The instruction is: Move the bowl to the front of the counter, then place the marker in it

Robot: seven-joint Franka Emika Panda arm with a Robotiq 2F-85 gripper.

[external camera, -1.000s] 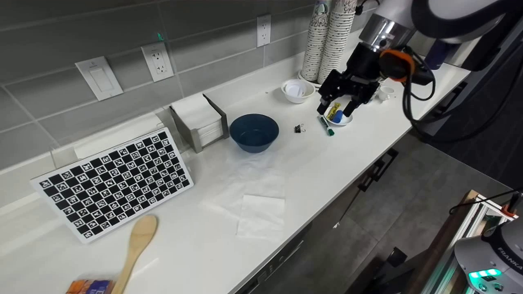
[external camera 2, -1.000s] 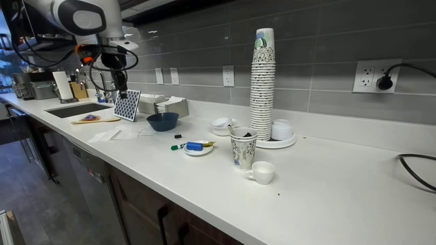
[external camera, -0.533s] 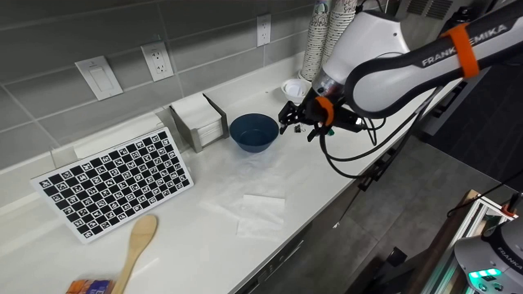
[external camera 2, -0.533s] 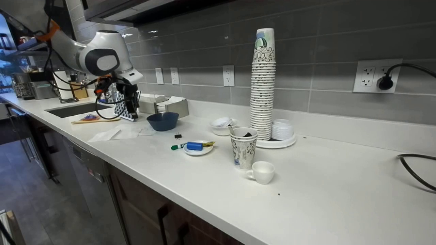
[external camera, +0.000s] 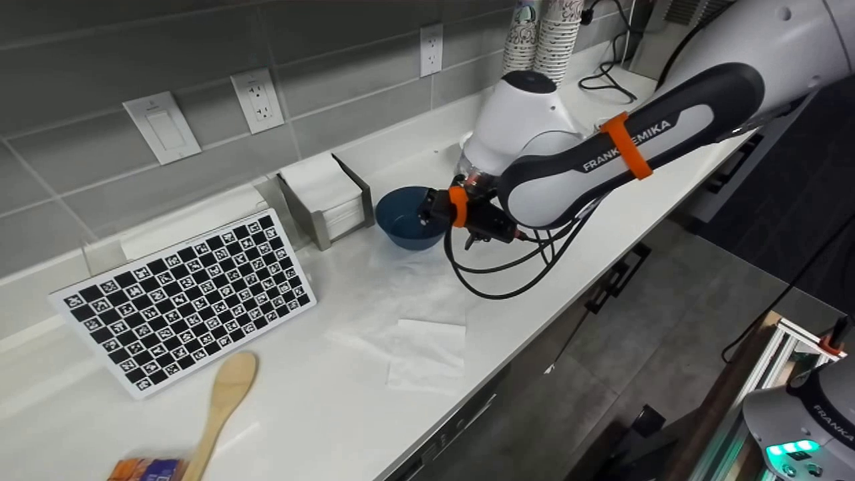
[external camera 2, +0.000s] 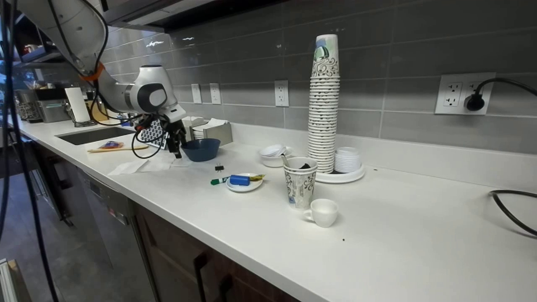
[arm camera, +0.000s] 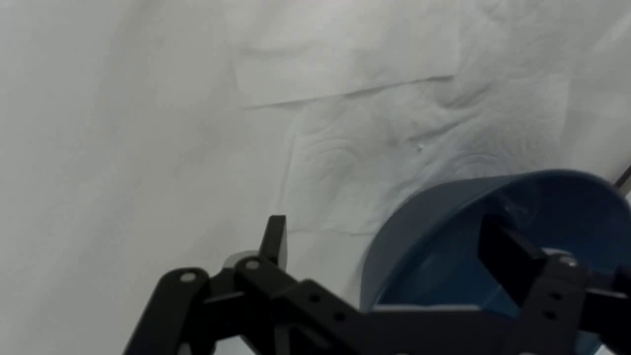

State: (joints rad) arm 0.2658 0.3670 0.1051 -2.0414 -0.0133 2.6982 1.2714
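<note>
Hanging at the side of the bowl [arm camera: 453, 251] that faces the front edge of the worktop [external camera 2: 377, 235], the hand [arm camera: 386, 231] has its fingers well apart, with nothing held. In the wrist view the bowl lies to the lower right, and its wall runs slantwise between the fingers: one is outside, over the worktop, the other appears over the hollow. How deep this one reaches, one cannot tell. The next move probably turns on this wall: if the fingers come together, they should pinch it, perhaps a little obliquely. Where the bowl would then have to go is still open. The marker [external camera 2: 218, 181] lies apart from the bowl, beside the plate [external camera 2: 243, 188].
</note>
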